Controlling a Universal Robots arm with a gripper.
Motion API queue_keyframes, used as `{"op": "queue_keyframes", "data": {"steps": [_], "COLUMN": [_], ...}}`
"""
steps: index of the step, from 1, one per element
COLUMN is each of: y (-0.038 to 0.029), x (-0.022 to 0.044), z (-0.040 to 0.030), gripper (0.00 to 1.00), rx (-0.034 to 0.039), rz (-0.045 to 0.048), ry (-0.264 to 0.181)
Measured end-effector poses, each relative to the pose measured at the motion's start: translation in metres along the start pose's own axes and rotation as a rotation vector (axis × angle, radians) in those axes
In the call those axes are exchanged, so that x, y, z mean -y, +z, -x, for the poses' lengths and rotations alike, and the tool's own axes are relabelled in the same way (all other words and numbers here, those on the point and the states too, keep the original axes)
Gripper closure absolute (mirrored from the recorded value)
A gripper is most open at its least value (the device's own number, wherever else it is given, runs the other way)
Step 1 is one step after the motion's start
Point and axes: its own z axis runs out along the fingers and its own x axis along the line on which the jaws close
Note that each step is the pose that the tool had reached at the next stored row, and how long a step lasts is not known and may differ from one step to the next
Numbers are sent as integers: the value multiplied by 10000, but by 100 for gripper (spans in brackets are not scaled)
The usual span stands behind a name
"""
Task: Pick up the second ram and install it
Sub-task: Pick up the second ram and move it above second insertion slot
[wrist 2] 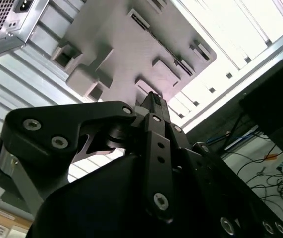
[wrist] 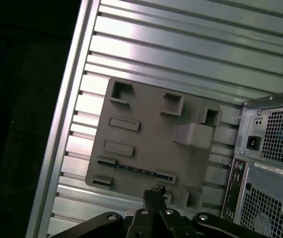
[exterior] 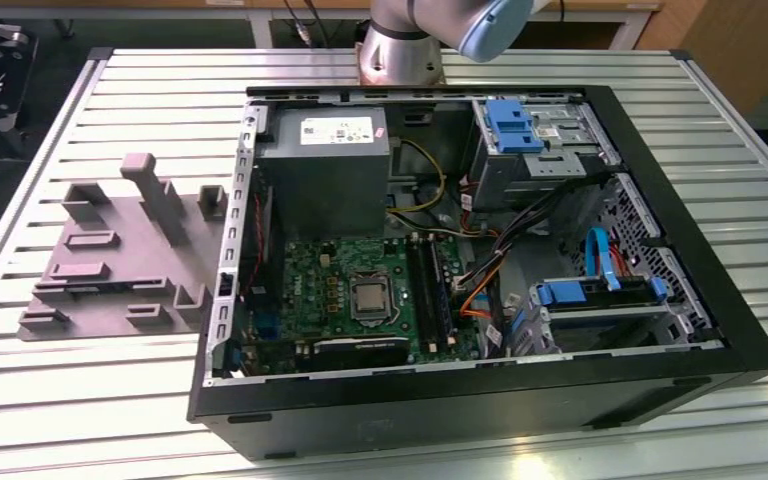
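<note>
Black two-finger end effector: fingertips are pressing flat together in both wrist views, gripping nothing and hanging above the mauve-grey plastic fixture plate.

Second ram, a long thin dark green circuit-board stick: lying in the fixture plate between two end slots, near the fingertips and untouched.

Ribbed aluminium bench: bare slats are lying open beyond the fixture plate.

Open black computer case: standing just beside the fixture plate.
</note>
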Motion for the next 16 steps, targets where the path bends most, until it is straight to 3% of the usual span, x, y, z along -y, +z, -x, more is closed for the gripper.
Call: {"op": "queue_keyframes", "data": {"steps": [11, 16], "y": [22, 26], "x": [1, 4], "z": [-6, -8], "gripper": [89, 89], "rx": [-65, -77], "rz": [31, 38], "ry": [-1500, -1810]}}
